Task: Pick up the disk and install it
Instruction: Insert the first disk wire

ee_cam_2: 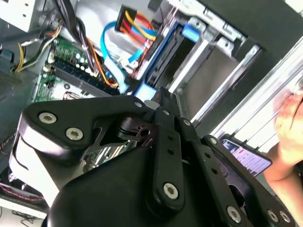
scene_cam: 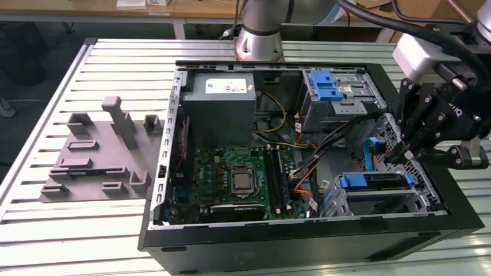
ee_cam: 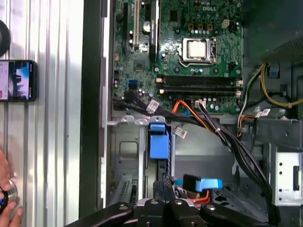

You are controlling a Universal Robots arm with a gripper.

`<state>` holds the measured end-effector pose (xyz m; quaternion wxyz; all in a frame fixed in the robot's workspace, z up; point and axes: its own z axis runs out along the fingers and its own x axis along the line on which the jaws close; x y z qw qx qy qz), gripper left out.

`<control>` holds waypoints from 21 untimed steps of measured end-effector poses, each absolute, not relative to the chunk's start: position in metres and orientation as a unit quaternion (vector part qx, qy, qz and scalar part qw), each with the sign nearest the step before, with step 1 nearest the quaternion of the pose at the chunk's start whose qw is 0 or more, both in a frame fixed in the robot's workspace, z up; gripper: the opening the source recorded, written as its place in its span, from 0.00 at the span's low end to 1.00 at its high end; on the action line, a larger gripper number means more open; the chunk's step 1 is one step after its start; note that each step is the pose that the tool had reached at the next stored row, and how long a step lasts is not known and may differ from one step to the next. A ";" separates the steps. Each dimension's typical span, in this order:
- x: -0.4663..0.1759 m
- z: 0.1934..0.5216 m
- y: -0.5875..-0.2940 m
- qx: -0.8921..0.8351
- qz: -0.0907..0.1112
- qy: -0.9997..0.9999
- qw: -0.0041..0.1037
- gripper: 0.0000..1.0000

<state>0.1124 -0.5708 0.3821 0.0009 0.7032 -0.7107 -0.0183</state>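
The disk [scene_cam: 376, 181], a flat drive in a blue carrier with a blue end tab, sits in the grey metal cage at the near corner of the open computer case [scene_cam: 307, 233], on the exterior view's right. In the first wrist view the disk [ee_cam: 158, 142] stands edge-on in the cage, blue tab toward the motherboard. My gripper [scene_cam: 408, 154] hangs just above and behind the cage, shut, with nothing seen between its fingers. In the first wrist view the gripper [ee_cam: 164, 189] is right at the disk's rear edge. Its black body covers much of the second wrist view, with the disk's blue frame [ee_cam_2: 158, 56] beyond it.
Inside the case are a grey power-supply box [scene_cam: 222, 106], a green motherboard [scene_cam: 238, 178], an upper cage with a blue latch [scene_cam: 326, 86] and loose blue and orange cables [scene_cam: 371, 150]. A grey fixture [scene_cam: 100, 155] lies on the slatted table. A phone [ee_cam: 18, 80] and a hand [ee_cam: 5, 191] are beside the case.
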 end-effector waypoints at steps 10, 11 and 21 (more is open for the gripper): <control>0.134 0.372 -0.552 0.703 -0.018 -0.711 0.001 0.11; 0.134 0.370 -0.550 0.703 -0.018 -0.711 0.000 0.11; 0.134 0.366 -0.548 0.703 -0.016 -0.711 -0.001 0.17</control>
